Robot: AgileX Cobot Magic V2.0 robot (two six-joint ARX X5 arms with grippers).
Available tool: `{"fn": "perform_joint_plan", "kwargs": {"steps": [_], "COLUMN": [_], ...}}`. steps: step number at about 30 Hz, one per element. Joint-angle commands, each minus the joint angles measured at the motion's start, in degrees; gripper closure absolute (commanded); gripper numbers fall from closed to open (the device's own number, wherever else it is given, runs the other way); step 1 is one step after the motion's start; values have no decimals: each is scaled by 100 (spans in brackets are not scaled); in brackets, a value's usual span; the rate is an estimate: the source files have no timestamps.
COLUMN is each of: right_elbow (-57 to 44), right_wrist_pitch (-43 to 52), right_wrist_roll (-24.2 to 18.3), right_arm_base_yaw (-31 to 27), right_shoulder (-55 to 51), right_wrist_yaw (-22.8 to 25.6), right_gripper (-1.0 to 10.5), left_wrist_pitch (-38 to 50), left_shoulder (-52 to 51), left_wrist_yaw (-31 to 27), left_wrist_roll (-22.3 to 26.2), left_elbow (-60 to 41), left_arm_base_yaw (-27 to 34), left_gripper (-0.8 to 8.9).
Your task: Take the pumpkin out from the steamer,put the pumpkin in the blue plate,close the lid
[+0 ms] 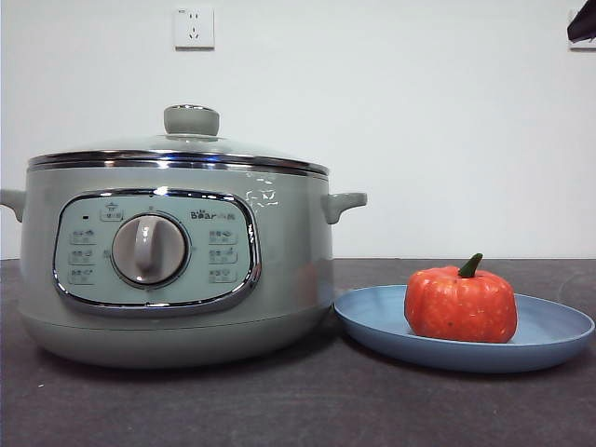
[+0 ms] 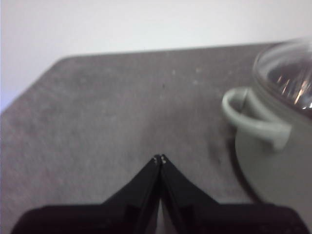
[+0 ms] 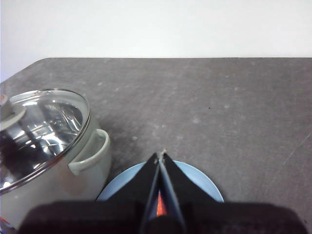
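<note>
The pumpkin [image 1: 460, 304] sits upright on the blue plate [image 1: 549, 328], to the right of the steamer [image 1: 279, 279]. The lid [image 1: 191, 140] rests shut on the steamer's rim, its knob on top. In the right wrist view my right gripper [image 3: 160, 156] is shut and empty, high above the blue plate [image 3: 207, 187], and a sliver of the pumpkin [image 3: 159, 208] shows between its jaws; the steamer [image 3: 87, 175] and lid [image 3: 44, 126] lie beside it. My left gripper [image 2: 160, 158] is shut and empty above the bare table, beside the steamer's handle [image 2: 251, 122].
The dark grey table [image 1: 298, 410] runs wide in front of the steamer and plate. A white wall with a power socket [image 1: 194, 28] stands behind. A black arm tip [image 1: 582, 23] shows at the top right corner.
</note>
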Motion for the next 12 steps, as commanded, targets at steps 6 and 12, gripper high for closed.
{"fn": "perform_joint_plan", "kwargs": {"steps": [6,12], "right_elbow": [-42,-42], "right_wrist_pitch": [-170,-219], "right_wrist_roll": [50,50], "right_arm_base_yaw": [2,2], "right_shoulder": [-7,-7], "right_wrist_yaw": [17,17], "right_gripper": [962,962], "left_wrist_pitch": [173,42], "left_shoulder": [-39,-413], "left_wrist_yaw": [48,101], "left_wrist_roll": [-219,-323], "left_elbow": [-463,-463], "left_arm_base_yaw": [31,57], "left_gripper": [817,817]}}
